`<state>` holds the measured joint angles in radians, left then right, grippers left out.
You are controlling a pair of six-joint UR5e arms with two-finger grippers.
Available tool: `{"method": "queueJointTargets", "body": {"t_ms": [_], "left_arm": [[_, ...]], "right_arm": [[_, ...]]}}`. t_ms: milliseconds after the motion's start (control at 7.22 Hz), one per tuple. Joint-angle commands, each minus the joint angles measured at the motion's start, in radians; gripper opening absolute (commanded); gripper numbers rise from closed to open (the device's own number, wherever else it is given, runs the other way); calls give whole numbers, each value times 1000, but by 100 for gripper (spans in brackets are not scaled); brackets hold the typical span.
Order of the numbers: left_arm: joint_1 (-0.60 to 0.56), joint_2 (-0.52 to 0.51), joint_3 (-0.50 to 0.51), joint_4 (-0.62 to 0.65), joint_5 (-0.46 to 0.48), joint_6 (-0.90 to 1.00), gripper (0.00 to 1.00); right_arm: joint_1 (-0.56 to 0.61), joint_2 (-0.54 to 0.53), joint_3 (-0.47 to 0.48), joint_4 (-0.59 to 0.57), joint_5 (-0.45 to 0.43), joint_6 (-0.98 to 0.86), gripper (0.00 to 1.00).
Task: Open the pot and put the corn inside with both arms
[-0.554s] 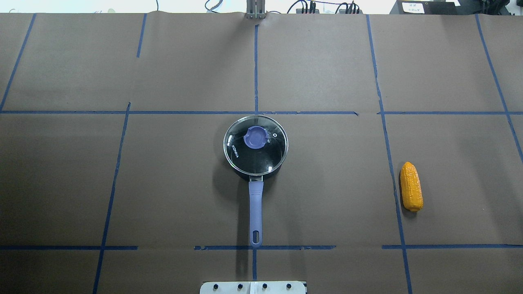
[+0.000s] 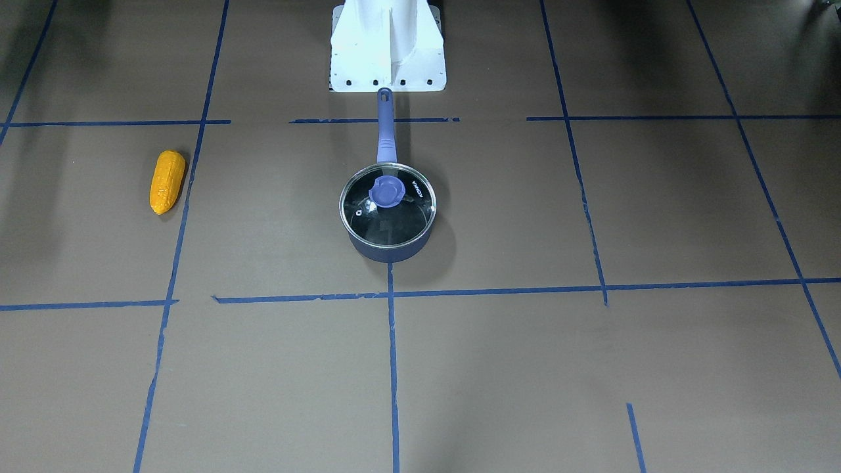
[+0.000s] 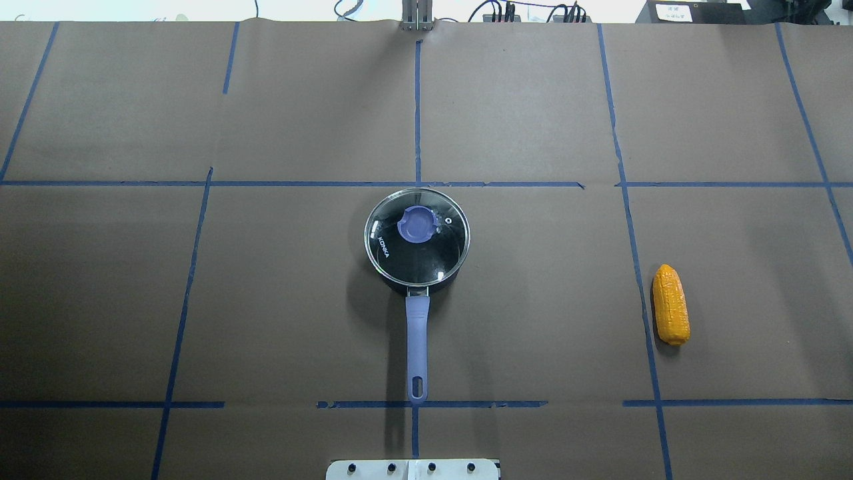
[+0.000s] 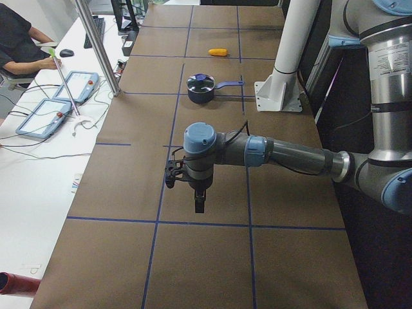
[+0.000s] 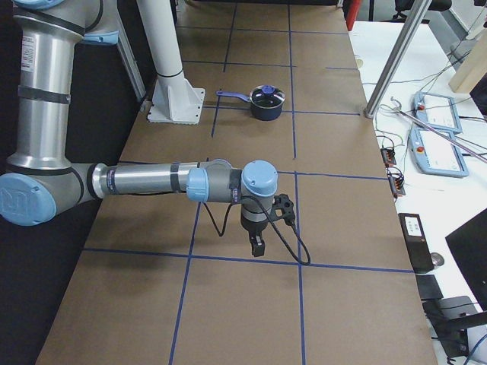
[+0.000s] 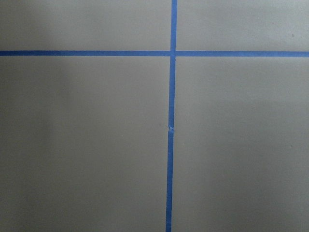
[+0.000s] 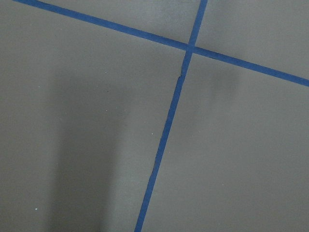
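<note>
The dark navy pot (image 3: 426,283) stands at the table's middle with its glass lid (image 3: 440,257) on, blue knob (image 3: 418,225) on top, and lavender handle (image 3: 417,347) pointing toward the robot base. It also shows in the front view (image 2: 387,249). The yellow-orange corn (image 3: 670,305) lies flat far to the pot's right, but to its left in the front view (image 2: 167,181). Neither gripper is in the overhead or front views. The left gripper (image 4: 199,205) hangs over bare table far from the pot; I cannot tell if it is open or shut. The same holds for the right gripper (image 5: 259,247).
Brown paper with blue tape lines covers the table (image 3: 266,300). The white robot base (image 2: 387,46) stands just behind the handle's end. Both wrist views show only paper and tape. A metal post (image 4: 96,45), pendants and an operator are at the table's far side.
</note>
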<state>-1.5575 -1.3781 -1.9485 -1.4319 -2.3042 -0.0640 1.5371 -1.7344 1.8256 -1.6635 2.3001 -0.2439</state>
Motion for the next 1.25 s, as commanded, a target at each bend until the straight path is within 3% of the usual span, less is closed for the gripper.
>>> {"method": "queueJointTargets", "body": {"t_ms": [0, 554, 1108], "left_arm": [[2, 2, 0, 1, -1, -7, 100], [2, 7, -4, -9, -70, 1, 100], [76, -2, -15, -15, -95, -7, 100]], "right_arm": [[0, -1, 0, 1, 4, 0, 100], [0, -2, -2, -1, 7, 2, 100], [0, -30, 6, 5, 28, 2, 100]]}}
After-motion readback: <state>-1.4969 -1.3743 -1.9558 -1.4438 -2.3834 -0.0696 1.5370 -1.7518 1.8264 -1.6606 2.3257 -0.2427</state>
